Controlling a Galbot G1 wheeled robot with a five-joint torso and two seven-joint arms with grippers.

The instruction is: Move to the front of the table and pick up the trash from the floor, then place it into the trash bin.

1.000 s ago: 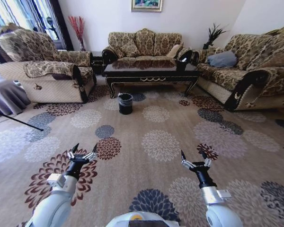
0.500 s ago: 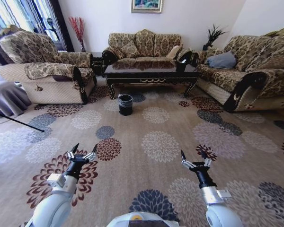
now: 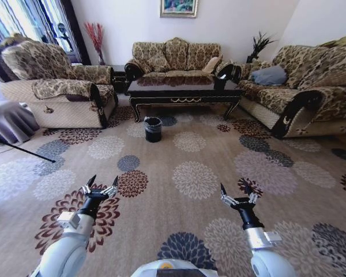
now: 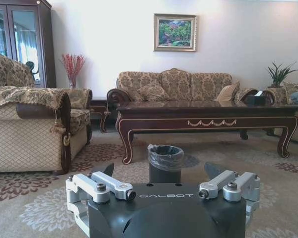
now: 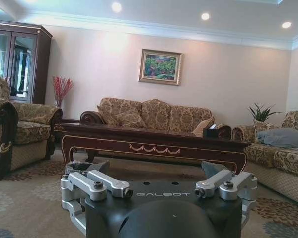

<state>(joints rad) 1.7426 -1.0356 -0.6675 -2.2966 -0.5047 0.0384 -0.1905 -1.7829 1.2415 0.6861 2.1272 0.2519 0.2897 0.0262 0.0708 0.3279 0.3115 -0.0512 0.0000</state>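
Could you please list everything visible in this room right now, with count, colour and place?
table: one, dark brown-black, far across the carpet before the middle sofa.
trash bin: one, black with clear liner, on the carpet near the table's left front leg.
sofas: three, beige patterned, around the table.
black box: one, on the table's right end.
painting: one, on the back wall.
carpet: one, beige with floral medallions.
left gripper: open, low, near the robot.
right gripper: open, low, near the robot.

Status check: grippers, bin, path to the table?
Left gripper and right gripper open, empty, held low. Trash bin upright before the table. Carpet between looks unobstructed.
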